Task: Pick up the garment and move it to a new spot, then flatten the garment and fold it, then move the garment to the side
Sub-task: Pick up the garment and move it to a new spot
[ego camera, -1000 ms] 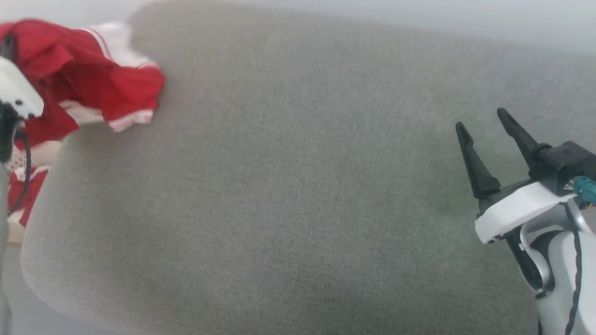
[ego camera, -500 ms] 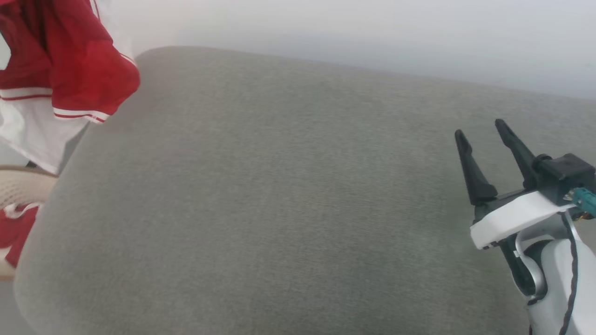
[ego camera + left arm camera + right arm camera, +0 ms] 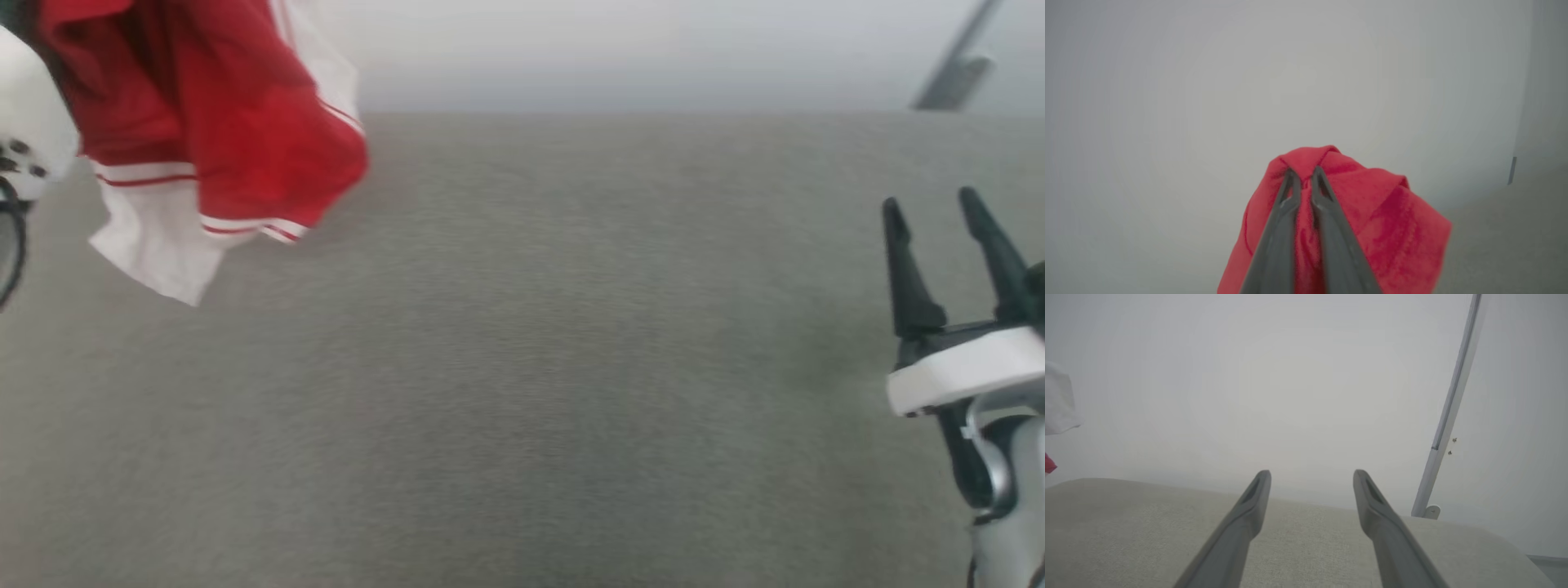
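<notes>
Garment [image 3: 220, 122]: red jersey with a white sleeve, bunched and hanging in the air from one pinched fold.
Place: above the far left part of the cushion [image 3: 531, 367]. I cannot tell whether the lowest sleeve tip brushes the fabric.
Change: a second ago it already hung from the left gripper, lower down by the cushion's left corner. Now it hangs higher, further in over the seat. The head view has swung too, so part of that shift is the camera's.
Meaning: the pick-up looks done and the carry to a new spot under way. Setting down, flattening, folding and moving aside all remain.
Look: crumpled in deep folds, with no lettering in sight. The red body is uppermost and the white sleeve lowest, with white-and-red striped bands at the seams.
Left gripper [image 3: 1303, 173]: fingers almost together, nipping a ridge of red cloth that drapes down on both sides.
Right gripper [image 3: 929, 201]: fingers spread wide with nothing between them, over the cushion's right side, well apart from the garment.
Surround: grey woven cushion, a pale wall behind it, and a slanted pole [image 3: 1453, 404] at the right.
</notes>
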`<state>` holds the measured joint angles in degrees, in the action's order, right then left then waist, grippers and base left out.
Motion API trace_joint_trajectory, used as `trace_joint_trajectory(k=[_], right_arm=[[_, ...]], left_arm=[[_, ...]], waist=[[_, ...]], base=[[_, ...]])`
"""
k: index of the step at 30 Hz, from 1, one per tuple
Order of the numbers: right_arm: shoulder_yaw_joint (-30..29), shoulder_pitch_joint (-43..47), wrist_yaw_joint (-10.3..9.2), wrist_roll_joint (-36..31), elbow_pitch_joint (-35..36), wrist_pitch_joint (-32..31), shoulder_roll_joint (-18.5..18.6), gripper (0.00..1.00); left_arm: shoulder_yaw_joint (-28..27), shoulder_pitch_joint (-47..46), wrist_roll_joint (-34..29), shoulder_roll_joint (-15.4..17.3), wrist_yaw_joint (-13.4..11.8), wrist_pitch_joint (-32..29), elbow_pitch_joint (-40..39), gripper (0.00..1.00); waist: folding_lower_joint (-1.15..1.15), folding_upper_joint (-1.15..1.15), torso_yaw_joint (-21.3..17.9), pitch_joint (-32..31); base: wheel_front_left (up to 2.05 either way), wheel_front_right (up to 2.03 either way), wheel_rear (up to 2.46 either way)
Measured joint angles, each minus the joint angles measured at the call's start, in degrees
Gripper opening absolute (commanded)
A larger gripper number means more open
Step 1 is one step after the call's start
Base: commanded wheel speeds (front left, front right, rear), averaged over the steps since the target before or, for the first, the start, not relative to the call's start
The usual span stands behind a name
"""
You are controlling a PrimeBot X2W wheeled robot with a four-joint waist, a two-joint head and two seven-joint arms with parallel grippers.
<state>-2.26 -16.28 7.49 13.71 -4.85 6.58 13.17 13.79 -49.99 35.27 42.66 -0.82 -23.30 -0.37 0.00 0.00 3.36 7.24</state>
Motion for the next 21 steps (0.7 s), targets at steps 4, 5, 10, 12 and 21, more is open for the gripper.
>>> trace_joint_trajectory(k=[4, 5, 10, 12, 21], right_arm=[[-3.2, 0.3, 0.0, -0.3, 0.9, 0.5, -0.4, 1.0], [-4.4, 0.6, -0.01, -0.7, 1.1, 0.8, -0.7, 1.0], [-5.9, 1.0, 0.0, -1.0, 1.0, 1.8, -2.1, 1.0], [-6.6, 1.5, -0.01, -1.0, 0.5, 2.4, -2.6, 1.0], [-5.1, 1.9, 0.0, -1.0, -3.0, 4.6, -5.8, 1.0]], left_arm=[[1.0, 1.0, 0.1, -0.3, -2.1, -3.3, -7.0, 0.0], [1.7, 1.3, 0.0, -0.6, -2.8, -4.8, -9.4, 0.0], [4.5, 2.4, -0.3, -1.9, -4.2, -7.9, -13.5, 0.0], [5.5, 3.8, 0.2, -2.4, -4.8, -9.6, -14.3, 0.0], [12.5, 17.1, 2.5, -5.6, -8.5, -14.5, -12.7, 0.0]], waist=[[0.0, 0.0, -4.1, 1.3], [0.0, 0.0, -6.0, 2.1], [0.0, 0.0, -10.2, 4.5], [0.0, 0.0, -11.3, 5.6], [0.0, 0.0, -14.2, 8.8]], base=[[0.0, 0.0, 0.0], [0.0, 0.0, 0.0], [0.0, 0.0, 0.0], [0.0, 0.0, 0.0], [0.0, 0.0, 0.0]])
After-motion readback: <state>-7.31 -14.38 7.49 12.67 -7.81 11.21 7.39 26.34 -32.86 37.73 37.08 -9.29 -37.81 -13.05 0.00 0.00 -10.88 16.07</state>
